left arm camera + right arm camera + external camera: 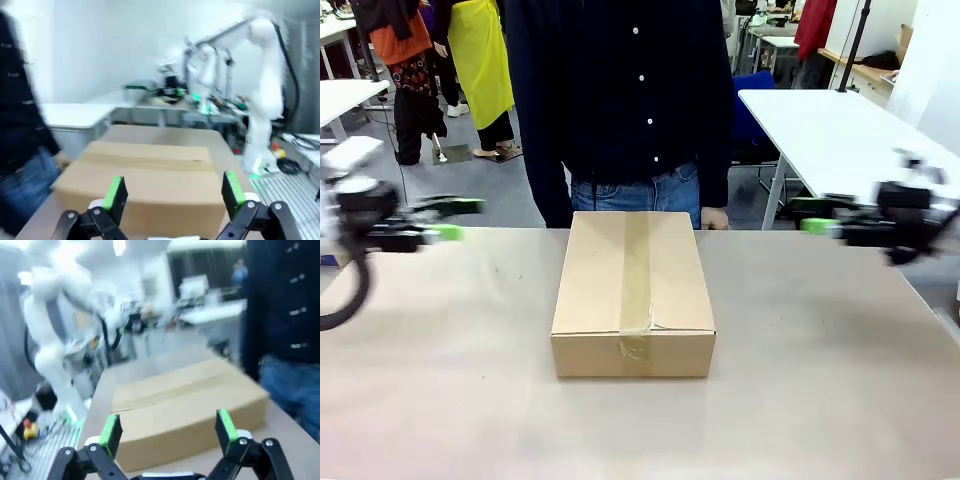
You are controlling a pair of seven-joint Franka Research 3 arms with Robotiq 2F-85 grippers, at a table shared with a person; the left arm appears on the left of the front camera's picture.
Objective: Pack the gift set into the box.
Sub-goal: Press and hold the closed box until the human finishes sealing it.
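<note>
A large brown corrugated cardboard box (633,292) sits on the tan bench (440,380), about midway between the left and right edges and closer to the far edge than to the near one. The box is rectangular with its long sides running from the near edge toward the far edge. Its top flaps are closed, and a strip of clear-brown packing tape (636,275) runs down the centre seam and folds over the near face. The cardboard is plain; no printing, label or brand can be read on any visible side.

A person (620,100) in a dark buttoned shirt and blue jeans stands at the far edge, directly behind the box, with one hand (715,217) resting at the bench edge just beside the box's far right corner.

The left tool (455,220) hovers over the left edge of the bench, well apart from the box, its green-padded fingers spread and holding nothing. In the left wrist view the left tool (174,196) points at a long side of the box (145,185), fingers wide apart.

The right tool (812,215) hovers near the right edge, also well apart from the box, released and empty. In the right wrist view the right tool (170,432) faces the box (187,410), fingers spread. Both wrist views are blurred.
</note>
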